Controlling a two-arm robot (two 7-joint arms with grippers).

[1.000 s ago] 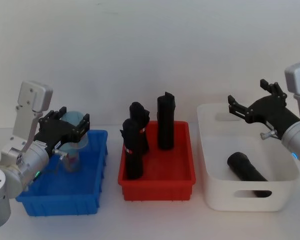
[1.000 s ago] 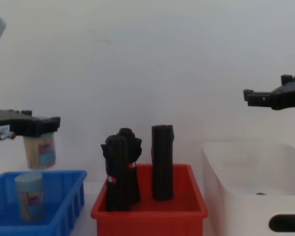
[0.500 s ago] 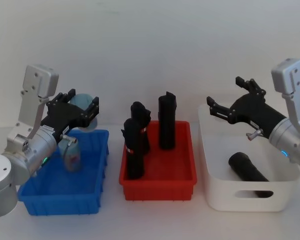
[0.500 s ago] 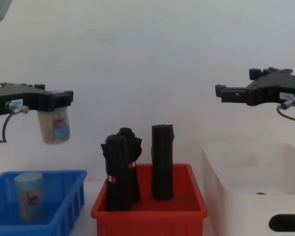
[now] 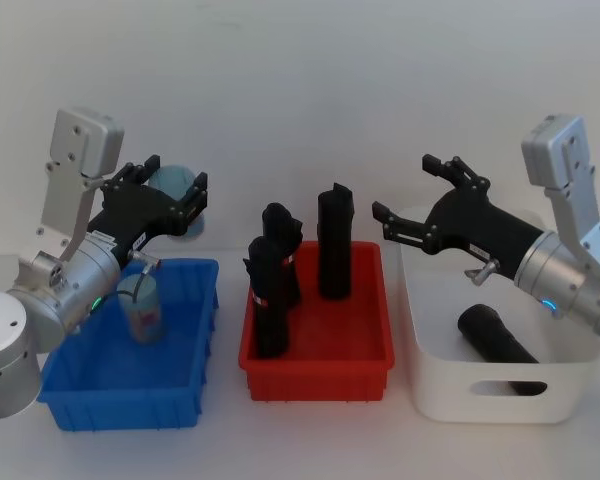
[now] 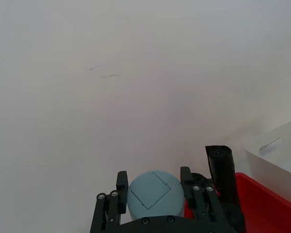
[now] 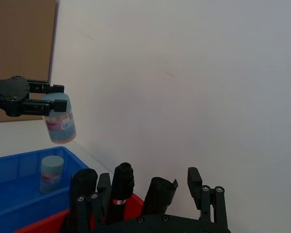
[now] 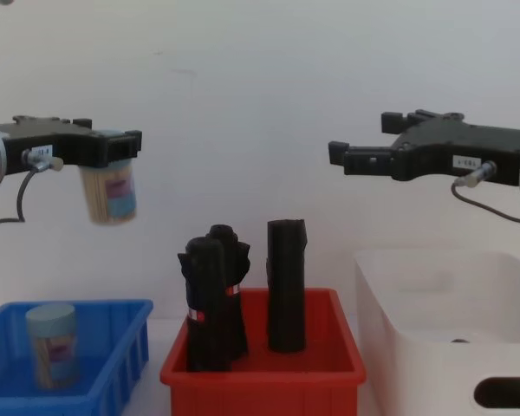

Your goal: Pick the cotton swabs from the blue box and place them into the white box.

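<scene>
Above blue box | left end effector grips cotton swabs tub near-upright, cap up | right end effector spread

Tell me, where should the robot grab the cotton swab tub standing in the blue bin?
Probably around its upper body, just under the light blue cap, coming straight down from above. The standing tub is upright inside the blue box, whose walls ring it and would likely block fingers coming from the side. The left gripper holds another tub by its top, but from the side.
</scene>
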